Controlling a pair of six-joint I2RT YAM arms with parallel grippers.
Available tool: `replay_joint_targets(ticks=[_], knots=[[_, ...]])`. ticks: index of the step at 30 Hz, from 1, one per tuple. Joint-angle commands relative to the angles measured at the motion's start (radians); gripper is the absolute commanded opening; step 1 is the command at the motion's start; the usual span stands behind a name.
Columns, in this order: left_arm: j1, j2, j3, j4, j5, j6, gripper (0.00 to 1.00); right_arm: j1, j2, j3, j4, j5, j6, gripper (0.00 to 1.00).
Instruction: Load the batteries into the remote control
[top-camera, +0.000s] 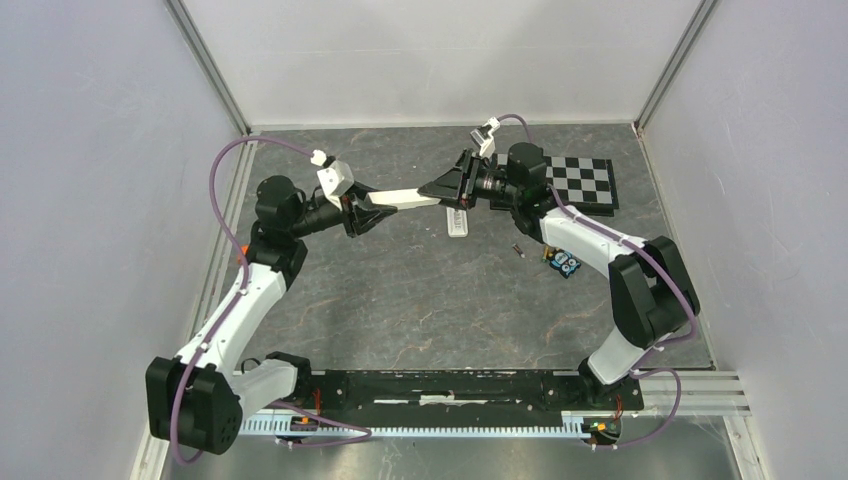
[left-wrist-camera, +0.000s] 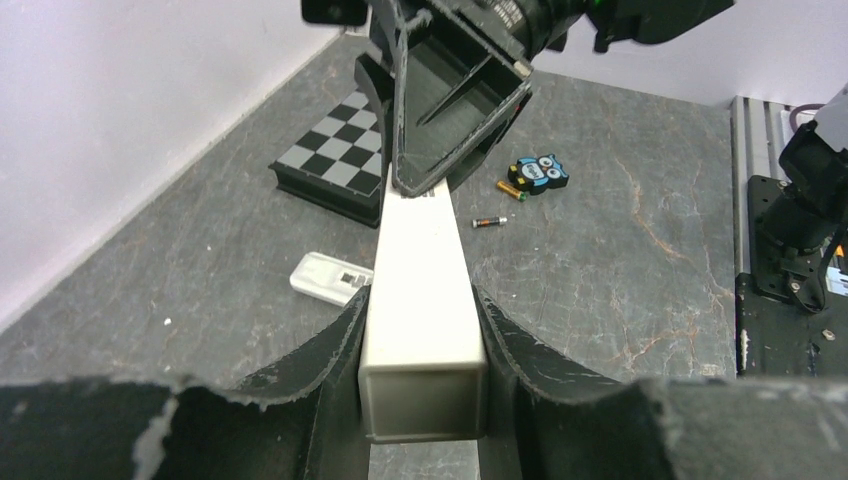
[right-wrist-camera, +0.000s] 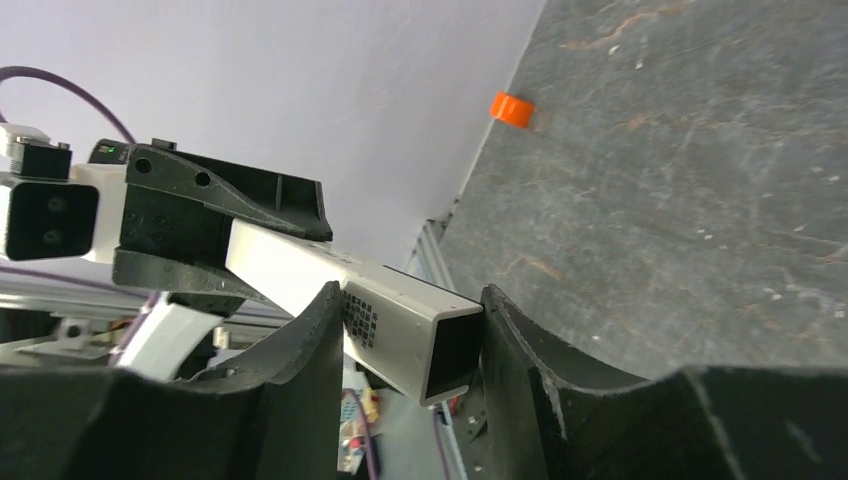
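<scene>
A long plain white bar (top-camera: 405, 198) hangs above the table between both arms. My left gripper (left-wrist-camera: 422, 330) is shut on its near end, fingers pressed on both sides. The far end, with a patch of small dots (right-wrist-camera: 362, 318), lies between the fingers of my right gripper (right-wrist-camera: 410, 330), which is opening. The remote control (left-wrist-camera: 330, 278), a small white rounded handset, lies on the table under the bar (top-camera: 457, 222). Two batteries lie loose on the table: one (left-wrist-camera: 489, 222) alone, one (left-wrist-camera: 511, 189) beside an owl figure.
A blue owl figure (left-wrist-camera: 541, 172) lies right of the batteries. A black-and-white checkerboard block (top-camera: 580, 180) sits at the back right. An orange ring (right-wrist-camera: 511, 108) lies by the wall. Walls close in the table on three sides.
</scene>
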Motion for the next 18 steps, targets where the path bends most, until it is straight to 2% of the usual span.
replay_joint_targets(ticks=[1, 4, 9, 12, 15, 18], knots=[[-0.096, 0.031, -0.012, -0.009, 0.123, -0.080, 0.02, 0.155, -0.032, 0.073, -0.102, -0.031, -0.312, 0.48], [-0.096, 0.021, -0.015, 0.005, 0.099, -0.083, 0.02, 0.135, -0.058, 0.038, -0.095, 0.009, -0.310, 0.58], [-0.094, -0.018, -0.045, 0.011, 0.027, -0.065, 0.02, 0.075, -0.131, -0.098, 0.086, 0.064, -0.170, 0.75], [-0.094, -0.046, -0.075, 0.035, -0.015, -0.071, 0.02, 0.064, -0.178, -0.173, 0.163, 0.147, -0.049, 0.79], [-0.094, -0.075, -0.116, 0.128, -0.099, -0.111, 0.02, 0.071, -0.226, -0.272, 0.286, 0.294, 0.135, 0.81], [-0.096, -0.085, -0.150, 0.220, -0.190, -0.140, 0.02, 0.088, -0.235, -0.250, 0.248, 0.415, 0.186, 0.81]])
